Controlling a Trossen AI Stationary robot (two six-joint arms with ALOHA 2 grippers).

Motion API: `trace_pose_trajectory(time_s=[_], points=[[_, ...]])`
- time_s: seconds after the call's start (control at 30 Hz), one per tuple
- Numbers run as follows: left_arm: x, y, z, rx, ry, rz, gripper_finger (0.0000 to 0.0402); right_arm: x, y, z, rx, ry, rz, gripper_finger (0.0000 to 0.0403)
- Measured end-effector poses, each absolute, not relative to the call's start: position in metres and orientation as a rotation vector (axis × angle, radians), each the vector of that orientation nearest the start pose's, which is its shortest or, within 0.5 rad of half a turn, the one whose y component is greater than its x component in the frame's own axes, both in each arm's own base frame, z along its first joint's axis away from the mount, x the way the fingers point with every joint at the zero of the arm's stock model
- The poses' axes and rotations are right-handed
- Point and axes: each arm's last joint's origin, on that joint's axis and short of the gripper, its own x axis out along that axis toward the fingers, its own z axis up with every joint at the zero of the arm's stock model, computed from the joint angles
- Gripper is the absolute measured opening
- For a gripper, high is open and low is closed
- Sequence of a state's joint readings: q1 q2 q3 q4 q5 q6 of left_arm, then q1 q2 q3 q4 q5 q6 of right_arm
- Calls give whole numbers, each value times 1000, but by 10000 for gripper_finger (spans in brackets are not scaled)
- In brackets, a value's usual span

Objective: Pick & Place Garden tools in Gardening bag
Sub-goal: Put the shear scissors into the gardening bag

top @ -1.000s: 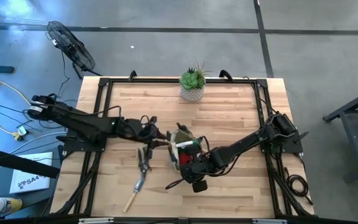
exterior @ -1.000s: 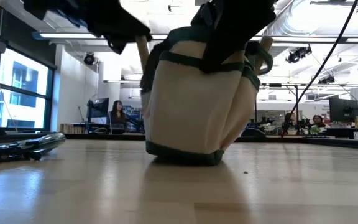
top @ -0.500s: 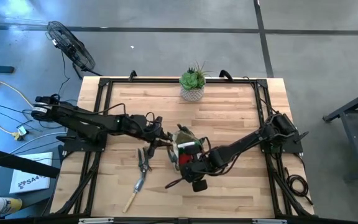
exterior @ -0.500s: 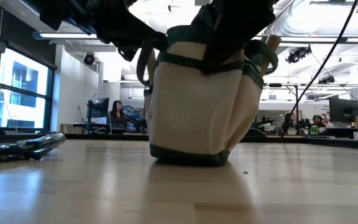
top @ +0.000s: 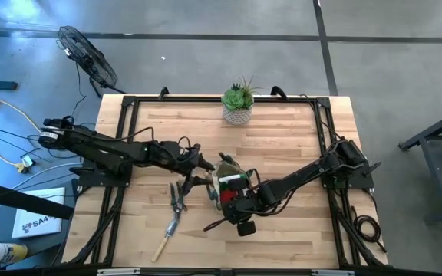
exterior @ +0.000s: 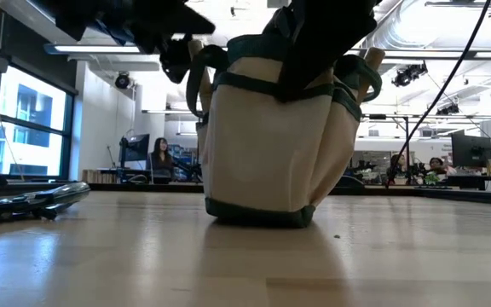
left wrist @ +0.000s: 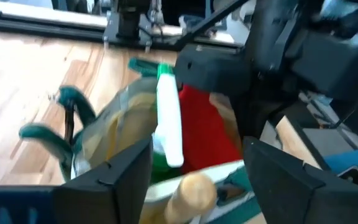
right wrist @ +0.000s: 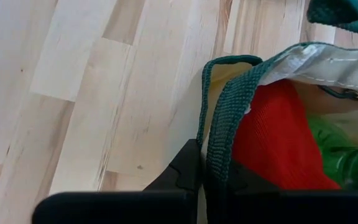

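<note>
Bag (exterior: 267, 145) rim clamped by right gripper (right wrist: 213, 177); left gripper (left wrist: 194, 180) apart, contents half-hidden.

I'm counting one gardening bag (top: 227, 182) standing mid-table. Inside it I'm seeing one green spray bottle (left wrist: 167, 118), one red glove-like item (left wrist: 205, 129) and two wooden handles (left wrist: 188, 193). Outside the bag I'm counting two tools lying on the table: one pair of dark pruners (top: 178, 197) and one wooden-handled trowel (top: 166, 233). I'm also seeing one potted succulent (top: 239, 102) and two arms.
</note>
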State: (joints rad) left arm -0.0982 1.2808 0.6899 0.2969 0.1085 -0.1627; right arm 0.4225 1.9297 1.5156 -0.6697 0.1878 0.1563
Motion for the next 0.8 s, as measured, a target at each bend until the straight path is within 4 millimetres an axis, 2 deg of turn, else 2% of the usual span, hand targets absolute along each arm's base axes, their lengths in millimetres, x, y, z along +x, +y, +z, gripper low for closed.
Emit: trace_pose_trajectory(time_s=[0.5,0.7,0.8], points=[[269,-30,252,-153,241,-194,253,373,162,222,-192,1041,117,4],[262,-29,266,-136,179,-200,253,374,162,223,-186,1027,119,6],[257,-29,272,-136,159,-201,253,375,163,224,-180,1012,118,18]])
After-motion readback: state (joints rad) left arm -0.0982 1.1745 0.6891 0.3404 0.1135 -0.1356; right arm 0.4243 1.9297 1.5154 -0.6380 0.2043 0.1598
